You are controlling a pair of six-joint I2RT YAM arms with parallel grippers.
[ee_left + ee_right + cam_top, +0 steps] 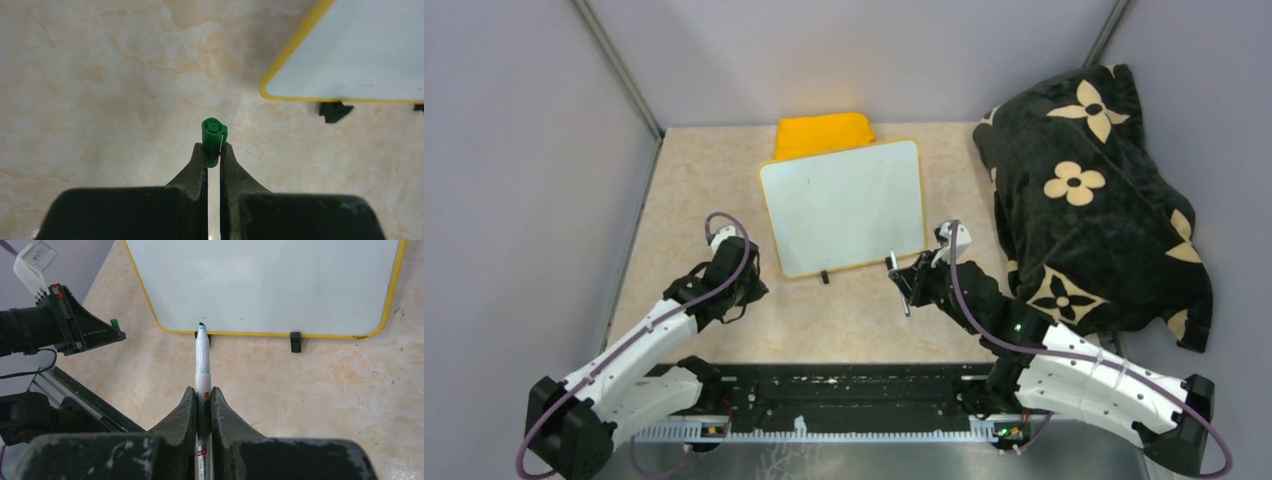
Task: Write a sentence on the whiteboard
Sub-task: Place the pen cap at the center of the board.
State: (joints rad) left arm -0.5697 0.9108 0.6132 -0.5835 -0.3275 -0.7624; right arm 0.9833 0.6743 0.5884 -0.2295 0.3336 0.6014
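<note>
Our right end effector [202,390] grips the bare-tipped marker [202,357], the left end effector [212,148] probably its cap [214,134]; next we touch the blank whiteboard [260,285] at 12 o'clock.

White-shelled, black-jointed arms [639,345] trail looping purple cables [724,214].

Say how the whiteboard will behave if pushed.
The whiteboard looks thin and flat, so probably stiff but light. Nothing visibly pins it to the smooth table, so it may slide under pressure. Its far edge seems to overlap the yellow cloth, so it might rock.
</note>
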